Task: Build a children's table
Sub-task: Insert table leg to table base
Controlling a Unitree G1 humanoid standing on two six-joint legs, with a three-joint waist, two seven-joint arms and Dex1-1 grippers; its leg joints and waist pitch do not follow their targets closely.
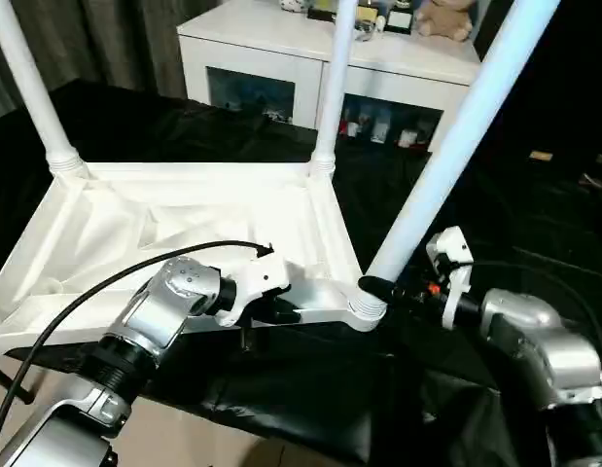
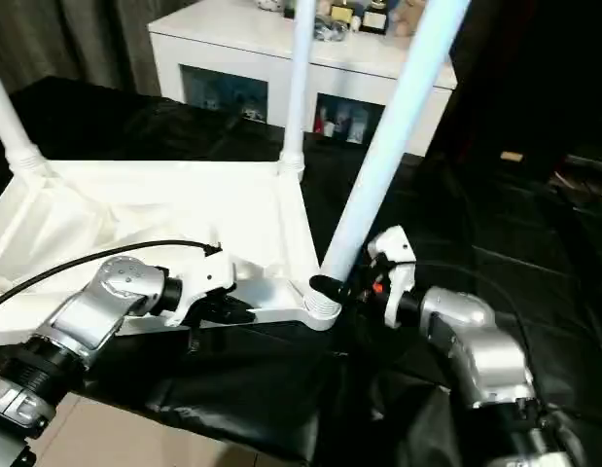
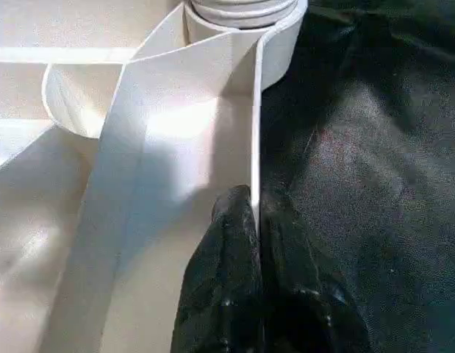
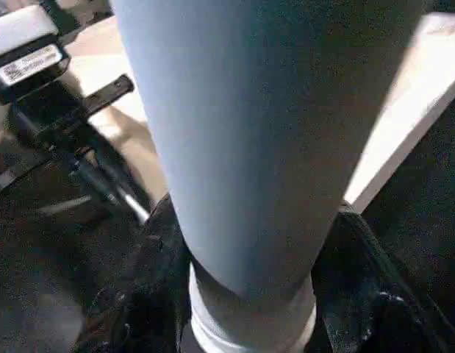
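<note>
Leg [image 1: 456, 146]: seated in near-right corner socket, axis tilted up-right.
Right gripper [image 1: 378, 289]: clamped round leg base.
Left gripper [image 3: 255, 220]: pinched on tabletop [image 1: 106, 233] rim, just beside.

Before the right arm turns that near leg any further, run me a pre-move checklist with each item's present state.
1. Table top lying upside down on the black cloth: ok.
2. Left gripper, jaws pinched on the top's rim: ok.
3. Right gripper, jaws around the near leg at its base: ok.
4. Near leg seated fully in its corner socket: cannot tell.
5. Two far legs standing in their corners: ok.
6. Fourth leg fitted: cannot tell.
</note>
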